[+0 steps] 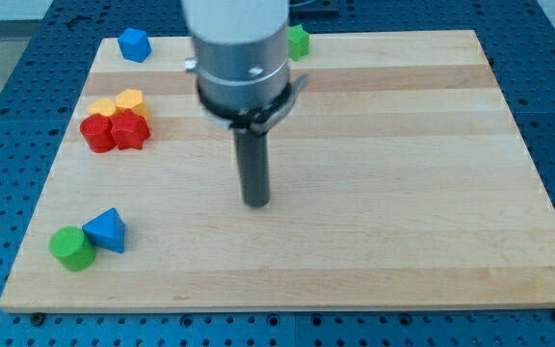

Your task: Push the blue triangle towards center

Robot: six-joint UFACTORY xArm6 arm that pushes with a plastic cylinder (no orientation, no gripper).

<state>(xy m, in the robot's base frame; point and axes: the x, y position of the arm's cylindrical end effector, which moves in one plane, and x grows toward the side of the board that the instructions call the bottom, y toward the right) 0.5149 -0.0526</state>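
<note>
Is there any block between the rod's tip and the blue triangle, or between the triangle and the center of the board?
Nothing visible stands in either path. My tip is near the board's middle, and the blue triangle lies toward the view's bottom left with bare wood between them. The green cylinder touches the triangle on its far left side, away from the center.

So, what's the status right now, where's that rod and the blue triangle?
My tip near board centre, touching no block. Blue triangle at the view's lower left, not yet pushed. Green cylinder touching its left side; path to centre open.
</note>
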